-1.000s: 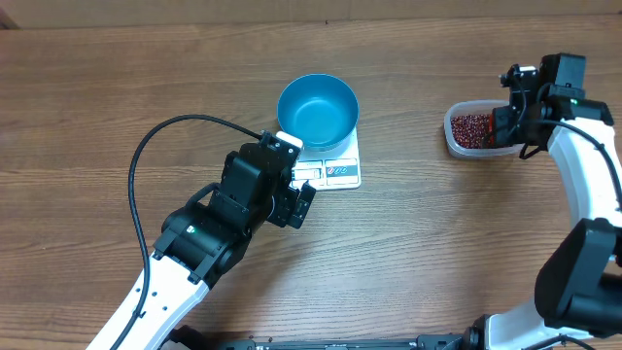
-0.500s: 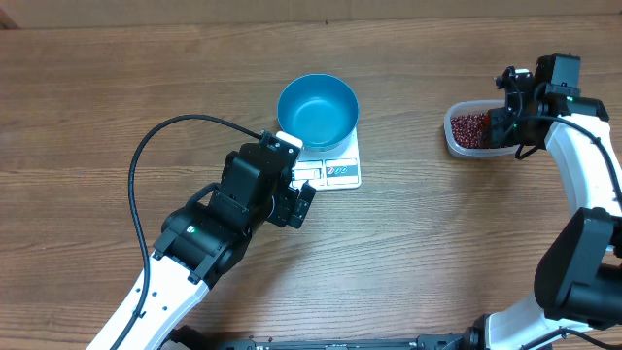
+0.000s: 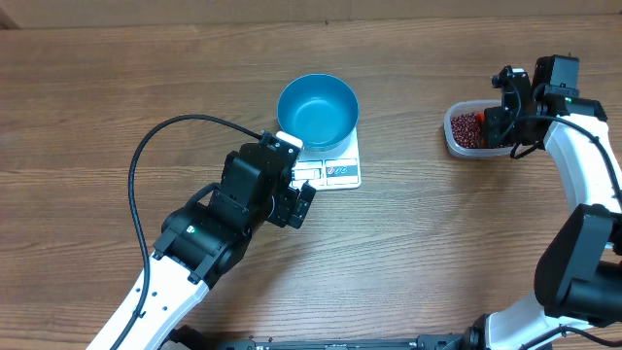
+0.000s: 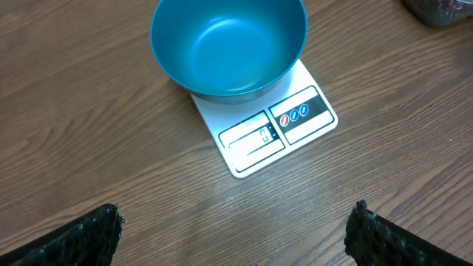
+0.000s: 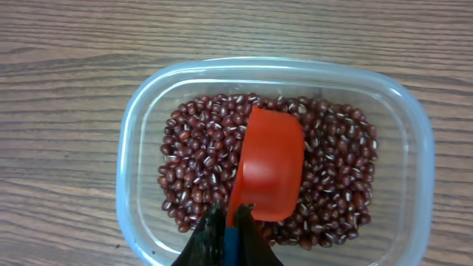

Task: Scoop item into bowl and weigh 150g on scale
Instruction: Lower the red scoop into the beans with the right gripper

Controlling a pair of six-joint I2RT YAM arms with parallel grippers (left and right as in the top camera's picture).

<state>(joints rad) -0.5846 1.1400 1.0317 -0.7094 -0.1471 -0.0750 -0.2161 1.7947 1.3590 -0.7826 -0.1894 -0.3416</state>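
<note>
The blue bowl [image 3: 318, 111] [image 4: 228, 46] stands empty on the white scale [image 3: 335, 171] [image 4: 275, 130] at mid-table. My left gripper [image 3: 292, 199] [image 4: 235, 235] hovers just in front of the scale, open wide with nothing between its fingers. Dark red-brown beans [image 3: 469, 128] [image 5: 199, 166] fill a clear plastic tub [image 3: 455, 143] [image 5: 137, 133] at the right. My right gripper [image 3: 498, 122] [image 5: 230, 225] is over the tub, shut on the blue-tipped handle of a red scoop [image 5: 270, 166]. The scoop's cup is turned over the beans, showing its back.
A black cable [image 3: 146, 156] loops over the table left of my left arm. The tub lies near the right arm's base side, far from the scale. Bare wood surrounds the scale.
My right gripper has shifted slightly toward the tub's left side with the scoop, uncovering less of the beans. The left arm has not moved.
</note>
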